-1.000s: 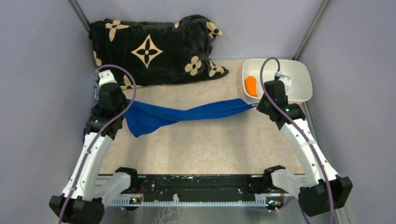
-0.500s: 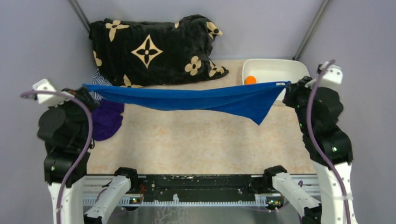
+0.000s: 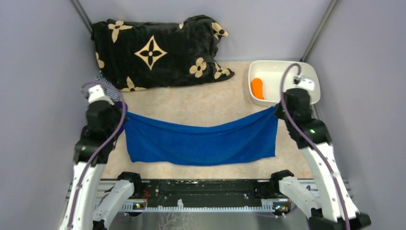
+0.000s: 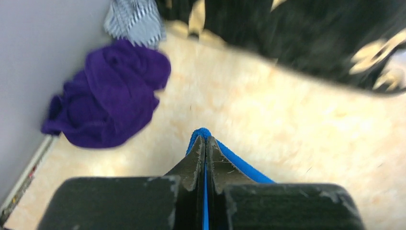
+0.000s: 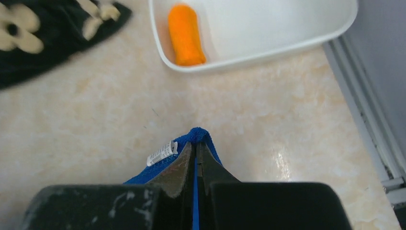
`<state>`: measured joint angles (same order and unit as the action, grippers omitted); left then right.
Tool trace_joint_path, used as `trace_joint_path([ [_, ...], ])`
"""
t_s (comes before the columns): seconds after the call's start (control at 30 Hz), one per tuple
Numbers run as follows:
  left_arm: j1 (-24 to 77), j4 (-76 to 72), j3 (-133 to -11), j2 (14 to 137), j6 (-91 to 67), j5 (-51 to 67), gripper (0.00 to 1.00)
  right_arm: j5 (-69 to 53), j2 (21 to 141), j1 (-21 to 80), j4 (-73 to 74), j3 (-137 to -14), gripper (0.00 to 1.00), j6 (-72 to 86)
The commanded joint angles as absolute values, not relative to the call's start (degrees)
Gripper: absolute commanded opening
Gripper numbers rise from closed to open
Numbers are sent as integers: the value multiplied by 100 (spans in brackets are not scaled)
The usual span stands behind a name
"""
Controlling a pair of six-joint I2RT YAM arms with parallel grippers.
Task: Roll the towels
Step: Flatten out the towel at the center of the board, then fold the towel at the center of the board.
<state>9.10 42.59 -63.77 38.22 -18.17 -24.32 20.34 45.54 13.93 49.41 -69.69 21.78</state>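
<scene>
blue towel [image 3: 201, 141]: soft, light, limp cloth hung spread over the near side of the desk [image 3: 201, 103], top corners clenched in left jaws and right jaws; likely best handled by its corners.

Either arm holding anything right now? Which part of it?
Both hold the blue towel: the left gripper pinches its left corner, the right gripper its right corner, with the cloth spread between them.
</scene>
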Motion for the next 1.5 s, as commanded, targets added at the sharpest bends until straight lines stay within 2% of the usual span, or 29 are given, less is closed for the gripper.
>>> trace_joint_path([
  [0.0,870,3562,-5365,4563,-2061,-1986,0,2125,5524,1291,3943,-5851,0,2589],
  [0.17,671,2620,-5009,6124,-2129,-1751,0,1811,6806,677,2642,-5310,0,2839],
  [0.37,-395,2028,-5373,7568,-2412,-12,0,816,7867,-48,1752,-5272,0,2799],
  [0.6,-838,1979,-6169,8784,-2497,818,0,109,8706,-291,1440,-5774,0,2637],
  [1.03,-1043,2073,-6582,9294,-2306,1169,0,-95,8914,-428,1537,-6063,0,2417],
  [1.47,-1174,2188,-6236,8683,-2321,845,0,-268,8131,-628,1825,-5466,0,2452],
])
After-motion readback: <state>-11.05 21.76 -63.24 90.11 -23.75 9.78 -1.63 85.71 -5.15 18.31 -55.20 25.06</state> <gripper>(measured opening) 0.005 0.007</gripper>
